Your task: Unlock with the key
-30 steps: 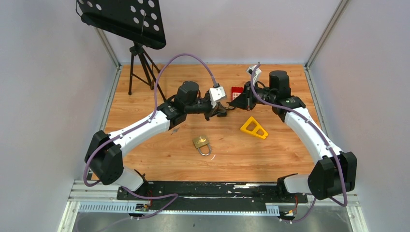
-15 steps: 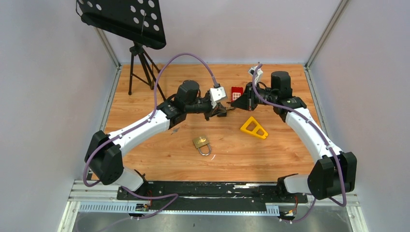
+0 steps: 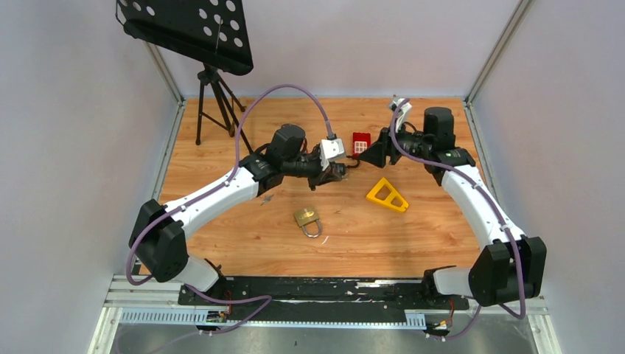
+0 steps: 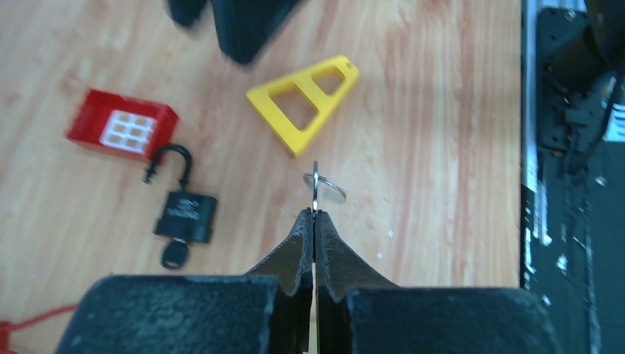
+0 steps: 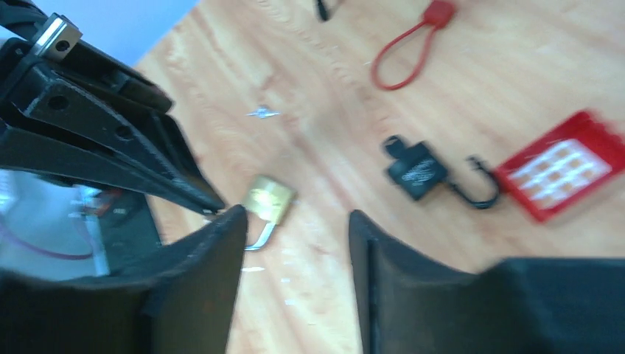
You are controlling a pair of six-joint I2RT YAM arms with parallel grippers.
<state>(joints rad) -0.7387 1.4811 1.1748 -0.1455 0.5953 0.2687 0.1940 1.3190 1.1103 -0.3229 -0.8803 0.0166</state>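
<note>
Against a second ago: see the right arm (image 3: 472, 195) barely moved, the right gripper (image 3: 371, 153) still close to the left one's tip. Right jaws pressed together then, parted now to a middling gap, with nothing between the fingers. Hardly any shift in the left arm (image 3: 221, 193). Left gripper (image 3: 339, 171) clamped tight as before on the small silver key (image 4: 315, 181), held edge-on above the wooden tabletop (image 3: 243, 243) with a thin wire ring (image 4: 330, 190) at its tip.

Around, big to small:
- Far left: a black perforated music stand (image 3: 188, 29).
- Right of centre: a yellow triangular plastic frame (image 3: 387, 195).
- Behind the grippers: a red block with a white grid (image 3: 360, 141).
- Near the centre, nearer the bases than the left gripper: the brass padlock (image 3: 308, 220), lying flat.
- Just beside the red block: a black padlock (image 4: 184, 214), shackle swung open, its own key in it. Hidden under the left gripper from above.
</note>
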